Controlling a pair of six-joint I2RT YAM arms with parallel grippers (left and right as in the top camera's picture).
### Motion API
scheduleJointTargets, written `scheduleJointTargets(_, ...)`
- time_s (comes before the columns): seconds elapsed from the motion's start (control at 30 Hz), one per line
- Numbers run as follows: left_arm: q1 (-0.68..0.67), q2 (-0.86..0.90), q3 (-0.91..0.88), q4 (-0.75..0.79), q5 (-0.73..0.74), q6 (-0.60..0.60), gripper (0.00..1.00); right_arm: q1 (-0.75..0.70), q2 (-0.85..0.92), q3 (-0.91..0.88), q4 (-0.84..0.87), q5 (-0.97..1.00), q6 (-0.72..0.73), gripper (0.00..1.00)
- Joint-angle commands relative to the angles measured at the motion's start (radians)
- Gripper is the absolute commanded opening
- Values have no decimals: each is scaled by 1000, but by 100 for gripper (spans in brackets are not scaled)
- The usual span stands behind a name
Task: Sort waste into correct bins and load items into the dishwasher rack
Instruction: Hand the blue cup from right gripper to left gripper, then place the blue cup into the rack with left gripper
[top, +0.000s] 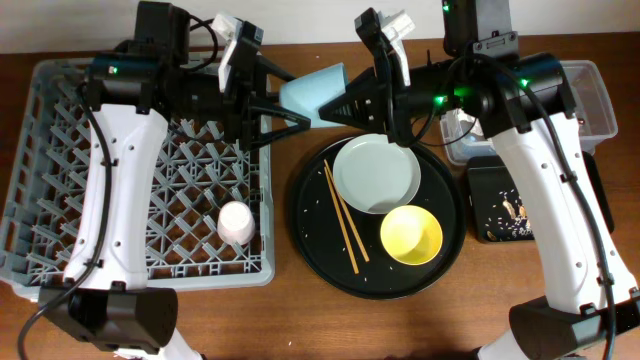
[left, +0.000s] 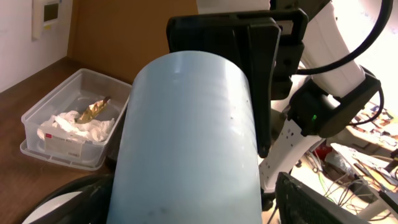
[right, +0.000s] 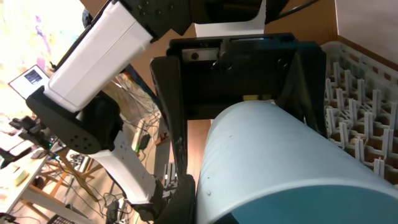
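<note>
Shows light-blue cup (top: 312, 92) in mid-air beside dishwasher rack (top: 60, 150), clasped by right gripper, left gripper (top: 285, 100) closing on it. Done: pink cup (top: 236, 222) racked; tissue (left: 68, 127) and foil wrapper (left: 93, 109) in clear tub (left: 37, 118). Left: plate (top: 375, 172), yellow bowl (top: 411, 236), chopsticks (top: 343, 215).

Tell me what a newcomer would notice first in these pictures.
A blue cup hangs in mid-air at the top middle, between the left tool and right tool, which face each other. The big grey rack fills the left side, one pink cup in it. Beside it a round black tray carries a plate, a yellow bowl and chopsticks.
</note>
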Motion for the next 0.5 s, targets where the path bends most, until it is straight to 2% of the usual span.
scheduleJointTargets(0.0, 2, 8, 11, -2, 32, 13, 78, -10, -8, 1, 2, 18, 8, 4)
scheduleJointTargets(0.13, 2, 8, 11, 2, 48, 13, 79, 13, -7, 1, 5, 19, 4, 4)
scheduleJointTargets(0.27, 2, 8, 11, 2, 50, 13, 67, 30, -7, 1, 19, 40, 5, 4)
scheduleJointTargets(0.33, 2, 8, 11, 2, 50, 13, 66, 29, -7, 1, 21, 40, 5, 20)
scheduleJointTargets(0.37, 2, 8, 11, 2, 48, 13, 66, 28, -7, 1, 21, 40, 5, 38)
scheduleJointTargets(0.4, 2, 8, 11, 2, 46, 13, 66, 28, -7, 1, 21, 41, 5, 52)
scheduleJointTargets(0.47, 8, 8, 11, 2, 23, 12, 66, 7, -9, 1, 16, 63, 8, 61)
